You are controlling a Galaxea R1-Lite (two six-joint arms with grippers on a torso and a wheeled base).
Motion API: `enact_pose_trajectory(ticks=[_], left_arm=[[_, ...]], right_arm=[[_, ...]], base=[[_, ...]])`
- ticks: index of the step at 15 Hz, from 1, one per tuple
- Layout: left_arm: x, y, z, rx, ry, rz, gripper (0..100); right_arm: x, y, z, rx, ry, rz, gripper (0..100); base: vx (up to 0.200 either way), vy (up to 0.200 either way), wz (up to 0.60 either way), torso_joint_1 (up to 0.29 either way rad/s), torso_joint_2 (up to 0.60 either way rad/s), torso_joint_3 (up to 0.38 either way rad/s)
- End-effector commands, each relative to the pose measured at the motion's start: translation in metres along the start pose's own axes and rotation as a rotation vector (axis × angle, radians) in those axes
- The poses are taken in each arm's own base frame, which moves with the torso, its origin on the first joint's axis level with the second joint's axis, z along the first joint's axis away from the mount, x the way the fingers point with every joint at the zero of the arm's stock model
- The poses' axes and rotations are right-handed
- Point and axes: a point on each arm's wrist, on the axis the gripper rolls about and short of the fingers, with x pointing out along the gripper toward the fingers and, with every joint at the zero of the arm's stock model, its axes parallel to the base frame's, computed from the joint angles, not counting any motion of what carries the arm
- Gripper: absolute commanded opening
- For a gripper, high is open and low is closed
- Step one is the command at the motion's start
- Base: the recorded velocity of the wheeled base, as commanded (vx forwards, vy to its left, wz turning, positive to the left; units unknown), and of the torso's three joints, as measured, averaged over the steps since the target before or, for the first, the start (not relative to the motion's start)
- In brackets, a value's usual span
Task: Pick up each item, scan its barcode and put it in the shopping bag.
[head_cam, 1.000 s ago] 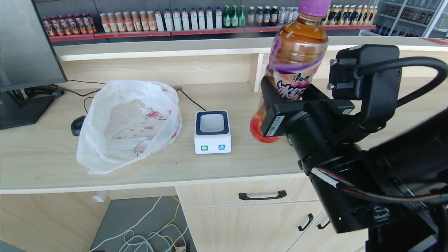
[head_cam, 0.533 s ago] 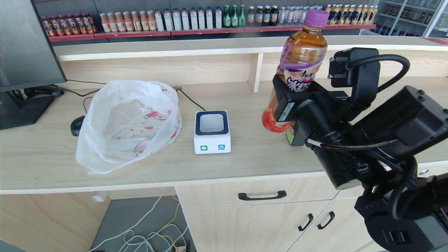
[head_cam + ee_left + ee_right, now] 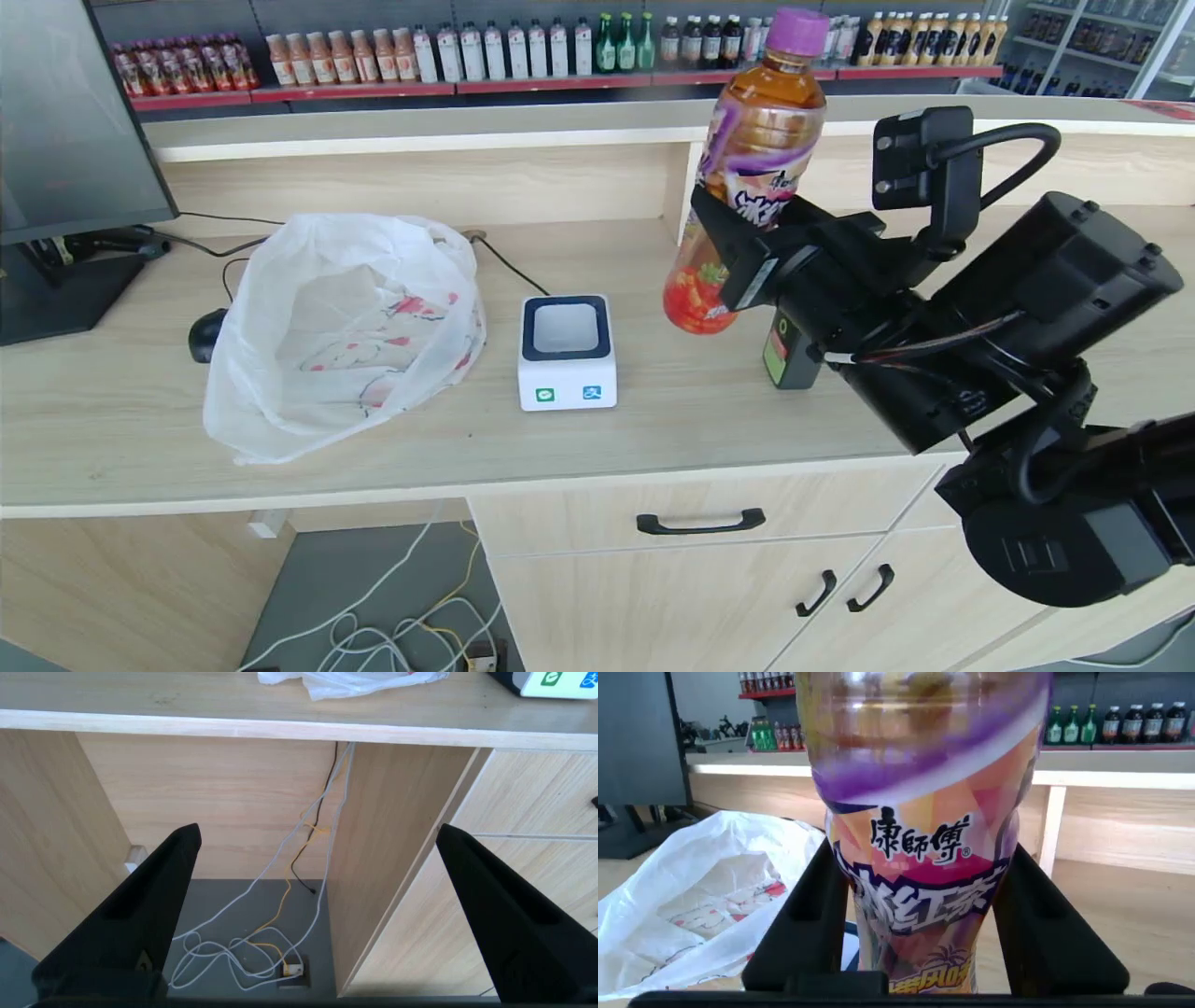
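Left gripper: fingers spread wide, empty, low before counter front.
Shopping bag: mouth open, at scanner's 9 o'clock.
Scanner: window faces up.
Bottle: aloft at scanner's 2 o'clock, near upright, clamped mid-label by right gripper.
Next, likely: carry bottle toward 8 o'clock, rotate until barcode faces window, keep grip firm.

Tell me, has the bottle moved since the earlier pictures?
Yes. The bottle, shut in the right claw, has gone left, nearer to the scanner, which has kept its place on the counter; its height is about the same as before.
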Motion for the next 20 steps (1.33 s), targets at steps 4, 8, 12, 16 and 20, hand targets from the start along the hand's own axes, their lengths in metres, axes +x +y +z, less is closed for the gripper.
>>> enact_pose_trajectory(ticks=[4, 8, 12, 16, 20], left_arm=[[0.0, 0.0, 0.0, 0.0, 0.0, -0.001, 100], [0.0, 0.0, 0.0, 0.0, 0.0, 0.001, 100], [0.0, 0.0, 0.0, -0.01, 0.0, 0.002, 100], [0.0, 0.0, 0.0, -0.005, 0.0, 0.001, 100], [0.0, 0.0, 0.0, -0.004, 0.0, 0.001, 100]], right_arm=[[-0.01, -0.003, -0.003, 0.0, -0.033, -0.037, 0], [-0.002, -0.002, 0.002, 0.011, -0.072, -0.044, 0], [-0.002, -0.001, -0.002, 0.011, -0.064, -0.043, 0], [-0.003, -0.002, -0.007, 0.007, -0.046, -0.044, 0], [-0.009, -0.002, -0.011, 0.002, -0.017, -0.046, 0]], base=[[0.0, 0.0, 0.0, 0.0, 0.0, 0.0], [0.0, 0.2, 0.0, 0.005, 0.01, 0.002], [0.0, 0.2, 0.0, 0.005, 0.01, 0.001], [0.0, 0.2, 0.0, 0.001, 0.0, 0.001], [0.0, 0.0, 0.0, 0.0, 0.0, 0.0]])
